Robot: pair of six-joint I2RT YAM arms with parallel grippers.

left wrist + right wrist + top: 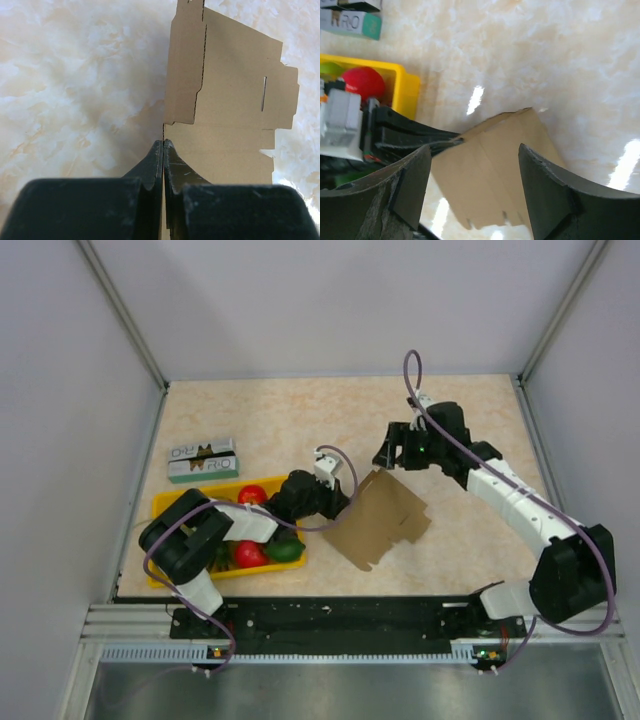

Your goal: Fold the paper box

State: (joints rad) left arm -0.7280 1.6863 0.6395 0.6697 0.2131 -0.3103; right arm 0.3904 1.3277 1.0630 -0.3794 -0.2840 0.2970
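Observation:
The paper box (385, 520) is a flat brown die-cut sheet with flaps and a slot, at the table's middle. Its left side is lifted off the table. My left gripper (348, 500) is shut on the sheet's left edge. In the left wrist view the black jaws (163, 143) press together on that edge, and the paper box (235, 100) stretches away to the right. My right gripper (386, 456) hovers just beyond the sheet's far corner, open and holding nothing. In the right wrist view its fingertips (475, 150) stand wide apart above the paper box (500, 165).
A yellow tray (165, 508) with red and green fruit (250, 554) sits at the left, under my left arm. A green-and-white carton (203, 460) lies behind it. The tray's corner (407, 87) and the carton (350, 22) also show in the right wrist view.

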